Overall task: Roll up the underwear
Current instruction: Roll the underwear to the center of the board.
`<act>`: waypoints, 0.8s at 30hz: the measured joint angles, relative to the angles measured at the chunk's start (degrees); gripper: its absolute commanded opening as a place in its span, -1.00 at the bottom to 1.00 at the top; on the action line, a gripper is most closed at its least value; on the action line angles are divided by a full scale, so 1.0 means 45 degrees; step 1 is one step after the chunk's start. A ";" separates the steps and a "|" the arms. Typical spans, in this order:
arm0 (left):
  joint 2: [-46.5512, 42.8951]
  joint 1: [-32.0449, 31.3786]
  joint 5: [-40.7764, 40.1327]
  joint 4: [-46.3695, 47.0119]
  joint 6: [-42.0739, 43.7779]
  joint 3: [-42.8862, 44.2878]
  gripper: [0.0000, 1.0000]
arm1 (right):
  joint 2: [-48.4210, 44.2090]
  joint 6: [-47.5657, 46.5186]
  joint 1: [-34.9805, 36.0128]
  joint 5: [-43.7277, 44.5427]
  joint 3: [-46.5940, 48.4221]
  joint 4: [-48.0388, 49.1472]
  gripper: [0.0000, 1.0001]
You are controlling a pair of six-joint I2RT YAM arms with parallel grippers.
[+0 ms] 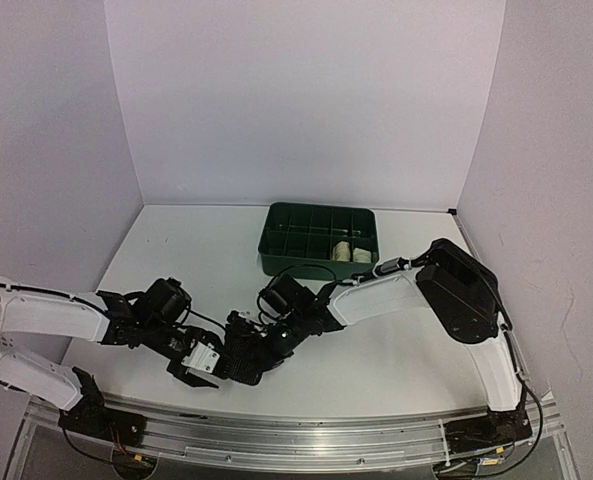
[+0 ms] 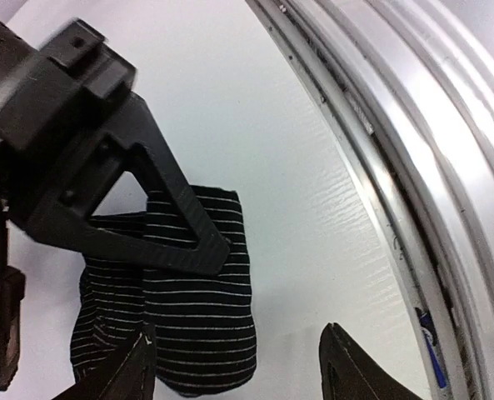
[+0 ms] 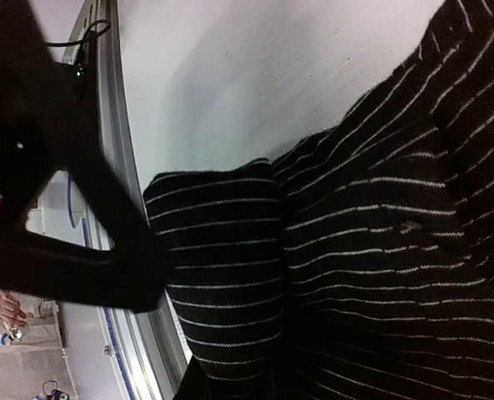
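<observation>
Soft, even light from above fills the overhead view. The matte white tabletop [image 1: 176, 240] is bright without glare, the arms cast only faint, diffuse shadows on it, and the plain walls take a slight lavender cast. The wide lens bows the silver metal rail [image 1: 306, 437] at the near edge. In the left wrist view that rail curves strongly and carries bright streaks, and the black plastic housing [image 2: 55, 108] at upper left is smeared. In the right wrist view the black cloth with thin white stripes [image 3: 355, 250] is sharp, while the black triangular finger [image 3: 63, 242] is an unfocused silhouette.
</observation>
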 measured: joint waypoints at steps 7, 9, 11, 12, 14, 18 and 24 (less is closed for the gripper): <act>0.1523 -0.0184 -0.0898 0.1052 0.0708 0.0122 0.22 | 0.0151 0.0503 -0.0205 -0.0564 0.0011 0.0146 -1.00; 0.1642 -0.0220 -0.1019 0.1191 0.0764 0.0135 0.20 | 0.0154 0.0529 -0.0215 -0.0582 0.0011 0.0147 -1.00; 0.1912 -0.0247 -0.1204 0.1428 0.0774 0.0204 0.09 | 0.0157 0.0553 -0.0218 -0.0590 0.0019 0.0139 -1.00; 0.2017 -0.0251 -0.1271 0.1534 0.0787 0.0248 0.02 | 0.0162 0.0555 -0.0223 -0.0602 0.0024 0.0136 -1.00; 0.2147 -0.0249 -0.1377 0.1688 0.0843 0.0308 -0.17 | 0.0175 0.0555 -0.0234 -0.0641 0.0043 0.0126 -1.00; 0.2334 -0.0251 -0.1500 0.1877 0.0939 0.0358 -0.53 | 0.0197 0.0555 -0.0252 -0.0683 0.0105 0.0036 -1.00; 0.2677 -0.0260 -0.1559 0.1512 0.0881 0.0866 -1.00 | 0.0176 0.0532 -0.0376 -0.0743 0.0113 -0.0154 -0.66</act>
